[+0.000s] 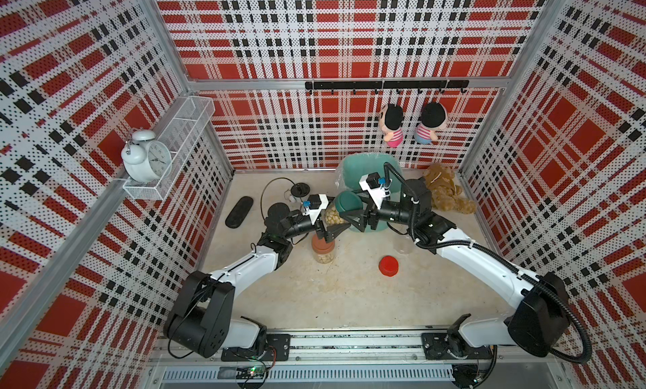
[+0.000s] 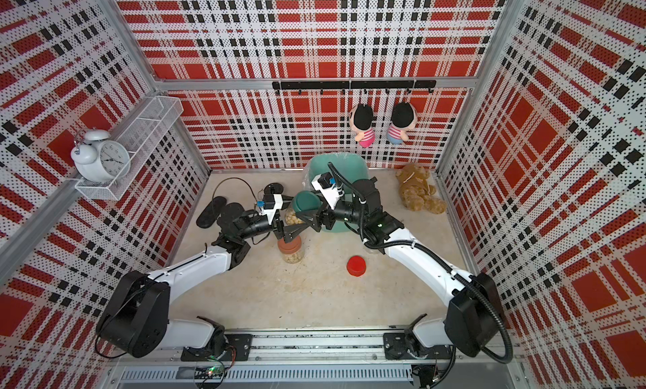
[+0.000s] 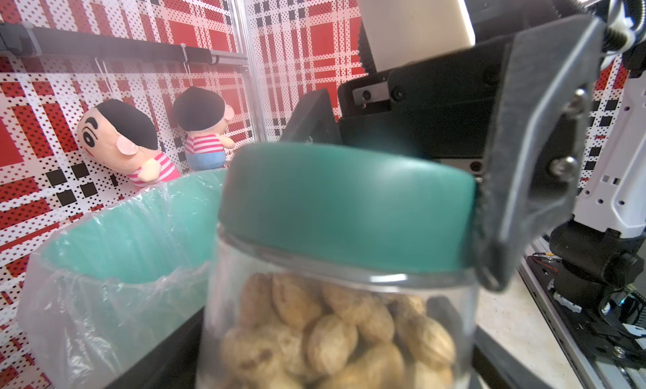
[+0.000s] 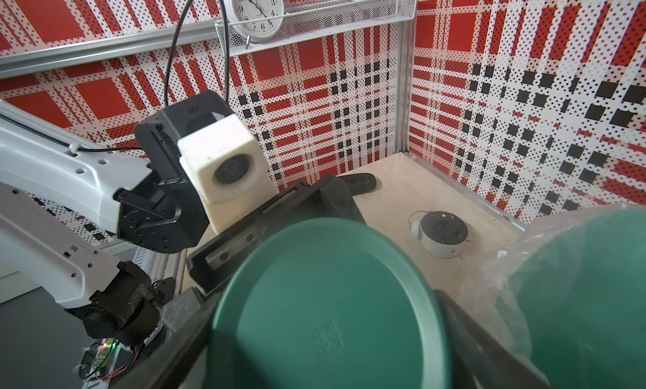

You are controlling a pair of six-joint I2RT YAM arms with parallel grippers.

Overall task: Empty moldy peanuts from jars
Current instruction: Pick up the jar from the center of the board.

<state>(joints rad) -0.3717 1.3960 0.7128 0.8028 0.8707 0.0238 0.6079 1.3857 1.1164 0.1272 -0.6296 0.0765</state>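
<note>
A clear jar (image 1: 331, 216) (image 3: 335, 335) full of tan moldy peanuts (image 3: 332, 338) hangs tilted above the table, just in front of the teal bin (image 1: 353, 165). My right gripper (image 1: 351, 206) (image 4: 325, 335) is shut on its dark green lid (image 1: 348, 200) (image 4: 325, 293). The jar's body lies between the fingers of my left gripper (image 1: 336, 223), but whether they press on the glass does not show. A brown-lidded jar (image 1: 323, 249) of peanuts stands under my left gripper. A red lid (image 1: 388, 265) lies on the table, near a clear lidless jar (image 1: 403, 247).
The bin has a clear liner (image 3: 87, 300) and stands at the back wall. A brown plush bear (image 1: 444, 191) lies at the back right. At the back left are a black oblong object (image 1: 239, 212) and a round device (image 1: 299, 190) with a cable.
</note>
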